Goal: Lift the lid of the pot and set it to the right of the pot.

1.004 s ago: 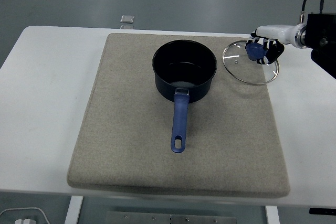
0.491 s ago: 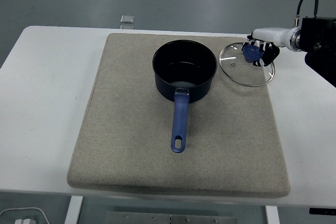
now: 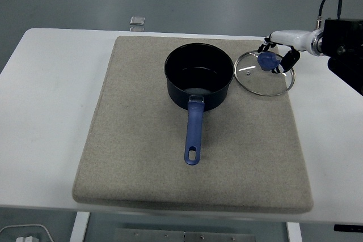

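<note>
The lid point(image 3: 264, 72) has moved closer, just right of the pot point(image 3: 199, 76). The right hand point(image 3: 276, 58) has let go of its knob.

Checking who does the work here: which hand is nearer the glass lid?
Right. The right hand is at the glass lid, fingers around its blue knob. The left hand is not in view.

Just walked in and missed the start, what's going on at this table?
The robot's right hand is at the blue knob of a glass lid, which sits on the grey mat just right of the dark blue pot. The pot is open, its handle pointing toward the near edge. The left arm isn't visible.
</note>
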Robot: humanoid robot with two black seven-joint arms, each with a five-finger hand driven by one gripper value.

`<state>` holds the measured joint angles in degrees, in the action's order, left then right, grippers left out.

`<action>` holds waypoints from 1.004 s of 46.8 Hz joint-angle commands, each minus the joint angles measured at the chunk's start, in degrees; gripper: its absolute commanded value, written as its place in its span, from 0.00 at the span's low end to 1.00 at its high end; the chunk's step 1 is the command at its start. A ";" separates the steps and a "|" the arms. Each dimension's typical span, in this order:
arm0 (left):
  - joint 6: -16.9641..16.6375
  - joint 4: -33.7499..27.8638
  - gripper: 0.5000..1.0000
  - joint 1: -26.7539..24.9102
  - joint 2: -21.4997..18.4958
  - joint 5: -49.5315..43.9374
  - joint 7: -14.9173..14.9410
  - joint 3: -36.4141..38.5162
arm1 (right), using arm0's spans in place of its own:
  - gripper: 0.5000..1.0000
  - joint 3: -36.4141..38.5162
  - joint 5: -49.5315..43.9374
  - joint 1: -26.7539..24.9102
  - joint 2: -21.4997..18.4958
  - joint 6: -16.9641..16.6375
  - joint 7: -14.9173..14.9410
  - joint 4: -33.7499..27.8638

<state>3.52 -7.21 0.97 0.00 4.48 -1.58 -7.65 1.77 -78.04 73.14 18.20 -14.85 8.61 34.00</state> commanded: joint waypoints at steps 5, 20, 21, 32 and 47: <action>0.00 0.00 1.00 0.00 0.00 0.00 0.00 0.00 | 0.77 0.08 0.08 0.68 0.09 -0.18 0.26 0.28; 0.00 0.00 1.00 0.00 0.00 0.00 0.00 0.00 | 0.81 0.96 15.01 1.92 0.96 -0.70 0.35 0.28; 0.00 0.00 1.00 0.00 0.00 0.00 0.09 0.00 | 0.81 0.96 16.42 1.92 0.96 -0.70 0.35 0.36; 0.00 0.00 1.00 0.00 0.00 0.00 0.00 0.00 | 0.81 0.87 36.46 1.92 1.05 -0.70 0.35 0.28; 0.00 0.00 1.00 0.00 0.00 0.00 0.00 0.00 | 0.81 5.53 54.21 1.30 0.70 -0.88 0.26 0.19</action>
<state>3.52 -7.21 0.96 0.00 4.48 -1.58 -7.65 6.67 -27.18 74.60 18.99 -15.63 8.89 34.18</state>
